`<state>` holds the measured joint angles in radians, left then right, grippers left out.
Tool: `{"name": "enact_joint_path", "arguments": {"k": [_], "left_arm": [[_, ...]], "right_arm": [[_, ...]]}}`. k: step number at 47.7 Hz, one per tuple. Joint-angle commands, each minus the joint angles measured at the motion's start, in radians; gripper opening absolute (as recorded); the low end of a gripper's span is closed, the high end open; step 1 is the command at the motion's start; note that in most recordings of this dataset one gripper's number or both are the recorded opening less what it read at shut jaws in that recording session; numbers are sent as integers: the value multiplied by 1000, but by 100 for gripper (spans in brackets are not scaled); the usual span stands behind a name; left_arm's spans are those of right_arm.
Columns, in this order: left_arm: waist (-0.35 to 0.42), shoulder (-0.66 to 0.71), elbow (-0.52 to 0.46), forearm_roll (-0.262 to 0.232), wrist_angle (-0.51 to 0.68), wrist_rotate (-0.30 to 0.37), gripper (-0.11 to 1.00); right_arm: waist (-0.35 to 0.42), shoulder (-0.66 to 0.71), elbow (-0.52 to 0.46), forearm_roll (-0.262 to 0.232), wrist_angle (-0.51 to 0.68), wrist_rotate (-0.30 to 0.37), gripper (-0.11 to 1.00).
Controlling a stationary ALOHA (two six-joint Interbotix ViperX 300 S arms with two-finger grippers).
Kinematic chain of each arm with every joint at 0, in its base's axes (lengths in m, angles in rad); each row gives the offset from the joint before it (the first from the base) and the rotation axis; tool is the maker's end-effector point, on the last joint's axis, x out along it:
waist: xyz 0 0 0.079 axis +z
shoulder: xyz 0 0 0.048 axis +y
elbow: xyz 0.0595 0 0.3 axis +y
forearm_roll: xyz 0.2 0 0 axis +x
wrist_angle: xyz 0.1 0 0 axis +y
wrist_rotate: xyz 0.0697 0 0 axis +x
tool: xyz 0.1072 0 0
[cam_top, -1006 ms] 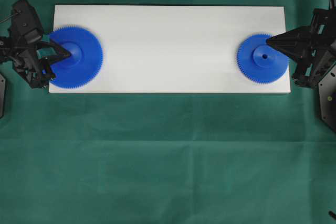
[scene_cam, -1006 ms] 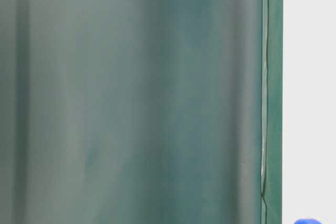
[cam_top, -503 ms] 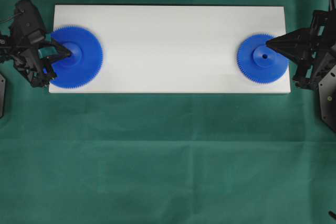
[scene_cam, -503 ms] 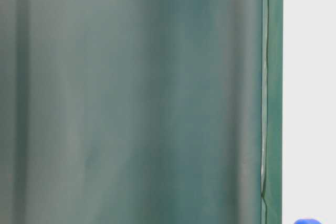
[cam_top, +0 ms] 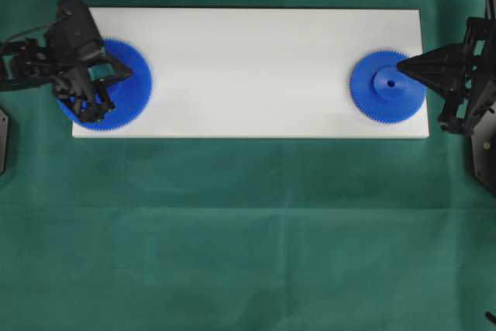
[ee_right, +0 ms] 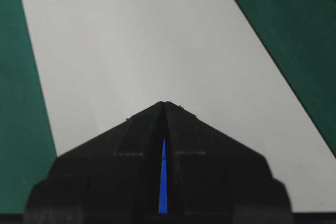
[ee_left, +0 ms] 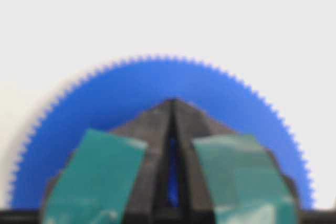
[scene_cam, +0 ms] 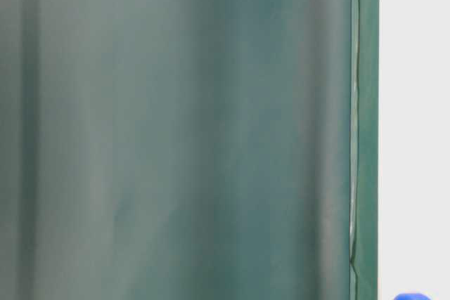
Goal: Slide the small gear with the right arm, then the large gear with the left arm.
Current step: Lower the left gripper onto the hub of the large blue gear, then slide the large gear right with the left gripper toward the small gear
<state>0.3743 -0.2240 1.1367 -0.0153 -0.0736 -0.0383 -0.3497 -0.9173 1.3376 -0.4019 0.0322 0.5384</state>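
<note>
The large gear (cam_top: 136, 87) lies flat at the left end of the white board (cam_top: 248, 67). My left gripper (cam_top: 129, 74), marked with teal tape, is shut and points across the gear, hiding its hub. From the left wrist view, the closed tips (ee_left: 172, 101) sit over the large gear (ee_left: 157, 77). The small gear (cam_top: 378, 101) lies at the board's right end with its hub hole showing. My right gripper (cam_top: 400, 67) is shut, its point above the gear's far right edge beside the hub. In the right wrist view, the right gripper (ee_right: 164, 103) is shut and the small gear (ee_right: 163, 187) shows as a blue sliver.
Green cloth (cam_top: 248, 230) covers the table round the board. The bare board (ee_right: 131, 51) stretches between the two gears. In the table-level view a blue gear edge (scene_cam: 411, 297) shows on the white board; I cannot tell which gear.
My left arm has swung in over the large gear, its tip now past the hub toward the board's middle. The right gripper has edged back slightly. Both gears lie where they were.
</note>
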Motion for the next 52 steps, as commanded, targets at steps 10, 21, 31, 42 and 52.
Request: {"name": "enact_joint_path", "arguments": {"k": [10,21,31,42,52], "left_arm": [[-15,-132,-26,0,195,-5,0],[-26,-331,-18,2,305,-5,0],[-21,-425,54,0,319,-8,0],[6,-371,92,0,259,-8,0],[9,-241,78,0,215,-6,0]], "right_arm": [[5,-57,5,2,14,3,50],[5,-57,8,0,14,0,50],[5,-55,6,0,14,0,50],[5,-54,5,0,14,3,50],[5,-55,6,0,14,3,50]]}}
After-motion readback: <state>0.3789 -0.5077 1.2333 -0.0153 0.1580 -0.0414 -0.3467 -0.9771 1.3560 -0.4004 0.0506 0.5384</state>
